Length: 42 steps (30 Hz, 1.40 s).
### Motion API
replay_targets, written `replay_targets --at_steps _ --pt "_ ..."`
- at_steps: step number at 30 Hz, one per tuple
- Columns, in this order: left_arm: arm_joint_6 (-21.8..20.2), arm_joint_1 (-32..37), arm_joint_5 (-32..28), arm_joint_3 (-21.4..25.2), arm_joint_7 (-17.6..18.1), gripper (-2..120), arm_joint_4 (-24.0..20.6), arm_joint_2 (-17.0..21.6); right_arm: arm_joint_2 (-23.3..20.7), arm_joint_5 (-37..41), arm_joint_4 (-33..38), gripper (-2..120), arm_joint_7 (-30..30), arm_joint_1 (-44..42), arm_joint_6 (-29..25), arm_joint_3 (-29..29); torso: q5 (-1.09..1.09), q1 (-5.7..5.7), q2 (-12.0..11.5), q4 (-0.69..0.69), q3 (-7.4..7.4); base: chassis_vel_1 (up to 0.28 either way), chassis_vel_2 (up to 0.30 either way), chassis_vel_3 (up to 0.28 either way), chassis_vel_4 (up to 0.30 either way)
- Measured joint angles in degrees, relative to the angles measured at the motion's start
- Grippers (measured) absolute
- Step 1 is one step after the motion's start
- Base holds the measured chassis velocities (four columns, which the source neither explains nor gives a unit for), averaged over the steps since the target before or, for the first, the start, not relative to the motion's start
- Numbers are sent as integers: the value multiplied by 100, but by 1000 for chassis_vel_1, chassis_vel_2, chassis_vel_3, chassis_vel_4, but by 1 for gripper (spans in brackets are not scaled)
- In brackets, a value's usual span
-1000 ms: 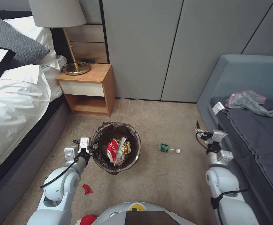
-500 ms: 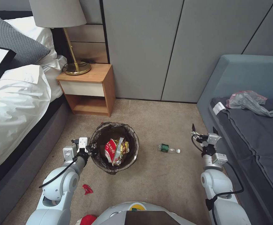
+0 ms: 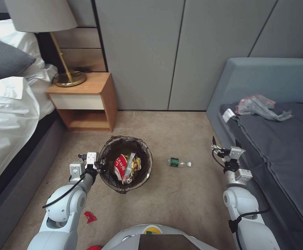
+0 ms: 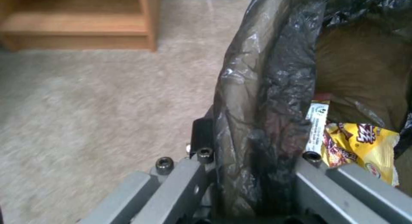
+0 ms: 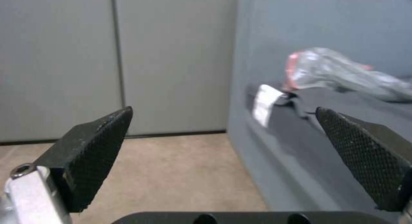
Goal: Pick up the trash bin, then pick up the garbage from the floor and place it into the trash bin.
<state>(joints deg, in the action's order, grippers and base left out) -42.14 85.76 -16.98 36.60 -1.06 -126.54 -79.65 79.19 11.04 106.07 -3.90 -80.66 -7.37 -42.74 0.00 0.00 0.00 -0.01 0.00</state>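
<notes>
The left pincer point(image 3: 101, 163) is clamping the bagged rim of the trash bin point(image 3: 125, 163), which is held up off the carpet with snack bags already inside. The right pincer point(image 3: 224, 145) is hanging wide open and holding nothing near the sofa point(image 3: 262, 80). The bottle point(image 3: 178, 162) is lying just beside the bin, and the red wrapper point(image 3: 90, 217) is lying near the robot's base. My worry: the slick liner could be letting the rim slip, tipping the bin.

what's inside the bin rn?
In the bin: a red-and-white snack bag and a yellow wrapper. Anything beneath them is covered. The left gripper clamps the rim.
</notes>
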Motion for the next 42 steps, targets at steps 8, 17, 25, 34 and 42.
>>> replay_targets --at_steps 8,17,25,34,42 --pt "0 -7 10 -2 -3 0 12 2 -48 12 -16 100 14 4 5 50 0 0 0 1 0 -93 -103 -101 -105" --pt "1 -26 -219 9 44 0 23 -1 -79 14 -17 100 94 2 -9 115 0 0 0 -2 0 -126 -125 -126 -124" --pt "27 -26 -244 2 62 0 45 -20 -67 -81 -22 100 163 -37 -68 184 1 0 0 5 0 -40 -37 -33 -37" --pt "30 -33 -293 4 89 0 60 -20 -71 -109 -54 100 166 -50 -92 196 0 0 0 1 0 0 0 0 0" --pt "28 -23 -312 -15 110 0 58 -22 -70 -121 -54 100 164 -70 -105 226 0 0 0 1 0 0 0 0 0"
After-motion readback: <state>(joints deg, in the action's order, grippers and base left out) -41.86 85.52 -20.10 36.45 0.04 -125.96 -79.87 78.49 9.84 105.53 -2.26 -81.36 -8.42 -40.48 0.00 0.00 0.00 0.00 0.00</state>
